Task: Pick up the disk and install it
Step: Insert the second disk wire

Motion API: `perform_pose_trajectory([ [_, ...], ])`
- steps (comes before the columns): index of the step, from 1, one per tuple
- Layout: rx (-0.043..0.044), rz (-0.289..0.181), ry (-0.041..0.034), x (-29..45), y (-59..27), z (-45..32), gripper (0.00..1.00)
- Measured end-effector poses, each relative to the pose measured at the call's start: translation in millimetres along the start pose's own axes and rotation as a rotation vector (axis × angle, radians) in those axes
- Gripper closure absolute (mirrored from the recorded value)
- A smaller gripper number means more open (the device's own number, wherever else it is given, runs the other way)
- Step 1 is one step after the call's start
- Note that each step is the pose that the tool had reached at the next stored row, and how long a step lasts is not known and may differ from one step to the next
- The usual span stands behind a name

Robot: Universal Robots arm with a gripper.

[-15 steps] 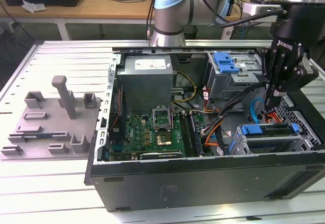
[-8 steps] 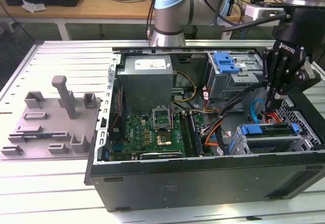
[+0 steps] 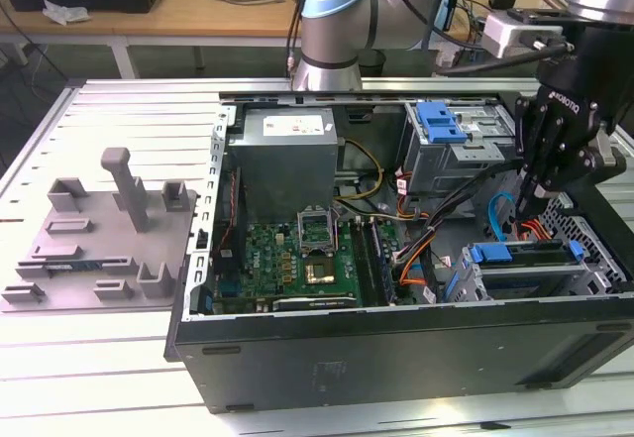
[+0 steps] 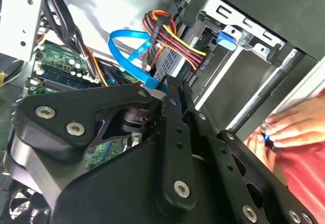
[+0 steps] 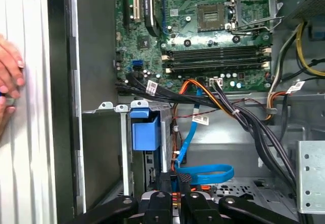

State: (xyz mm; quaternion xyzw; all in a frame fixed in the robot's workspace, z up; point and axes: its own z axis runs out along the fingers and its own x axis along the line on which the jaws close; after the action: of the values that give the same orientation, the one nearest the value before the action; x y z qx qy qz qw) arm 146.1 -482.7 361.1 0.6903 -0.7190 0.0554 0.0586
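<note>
The disk [image 3: 525, 280] lies in the drive cage at the front corner of the open computer case [image 3: 396, 358], on the exterior view's right. Its blue carrier frame [image 3: 495, 253] shows along the top edge. In the first wrist view the frame's blue tab [image 5: 144, 132] sits at the mouth of the cage, and in the second wrist view the blue tab [image 4: 227, 38] shows too. My gripper [image 3: 532, 204] hangs just above the cage, its fingers closed on something thin. Its tip [image 4: 170, 84] is next to a blue flat cable [image 4: 127, 51], also looped below the gripper [image 5: 175, 176].
A person's hand [image 4: 289, 127] rests outside the case wall, also seen as a hand [image 5: 7, 76] on the table. A lone blue caddy [image 3: 441, 120] sits on the upper cage. Cable bundles [image 3: 436, 239], the motherboard [image 3: 297, 259] and power-supply box [image 3: 287, 160] crowd the case. A grey fixture [image 3: 99, 229] lies left.
</note>
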Motion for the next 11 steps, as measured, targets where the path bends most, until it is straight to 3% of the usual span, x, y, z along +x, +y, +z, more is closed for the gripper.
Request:
perform_pose_trajectory([
  [6,-0.0023,-0.001,-0.0596,9.0,-2.6,1.5,0.84],
  [10,-0.0036,-0.001,-0.0899,15.6,-4.4,2.5,0.84],
  [11,-0.0037,-0.001,-0.0941,17.2,-4.7,2.7,0.84],
])
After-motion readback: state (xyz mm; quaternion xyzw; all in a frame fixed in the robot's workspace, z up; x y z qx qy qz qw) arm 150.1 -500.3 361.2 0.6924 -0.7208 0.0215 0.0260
